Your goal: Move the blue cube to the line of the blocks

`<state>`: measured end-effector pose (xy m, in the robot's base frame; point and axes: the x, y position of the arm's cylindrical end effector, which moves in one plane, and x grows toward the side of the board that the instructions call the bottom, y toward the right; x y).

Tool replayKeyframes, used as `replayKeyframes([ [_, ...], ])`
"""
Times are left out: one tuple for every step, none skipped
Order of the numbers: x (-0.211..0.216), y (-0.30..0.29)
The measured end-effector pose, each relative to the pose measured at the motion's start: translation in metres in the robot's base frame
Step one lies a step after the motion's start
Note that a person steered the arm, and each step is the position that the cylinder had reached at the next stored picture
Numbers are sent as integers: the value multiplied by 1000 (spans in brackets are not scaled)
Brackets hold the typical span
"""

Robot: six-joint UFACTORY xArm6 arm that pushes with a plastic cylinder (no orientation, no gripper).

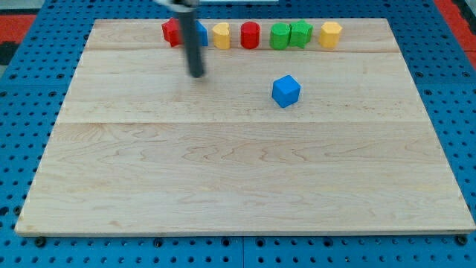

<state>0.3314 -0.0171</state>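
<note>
The blue cube [285,91] sits alone on the wooden board [238,171], below the row of blocks at the view's top. The row holds a red block [172,32], a blue block [201,33] partly hidden behind the rod, a yellow block [221,35], a red cylinder [250,35], two green blocks [280,36] [301,33] and a yellow block [331,33]. My tip [196,74] is moving low over the board just below the row's left end, well to the left of the blue cube and apart from it. The rod is blurred.
The board lies on a blue perforated table [22,112]. A red surface [454,15] shows at the view's top right corner, and another at the top left.
</note>
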Motion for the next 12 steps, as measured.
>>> replayKeyframes([
  [2, 107],
  [29, 155],
  [62, 121],
  [44, 1],
  [20, -93],
  [5, -151],
  [56, -155],
  [41, -211],
  [-12, -175],
  [-47, -158],
  [-63, -170],
  [-63, -214],
])
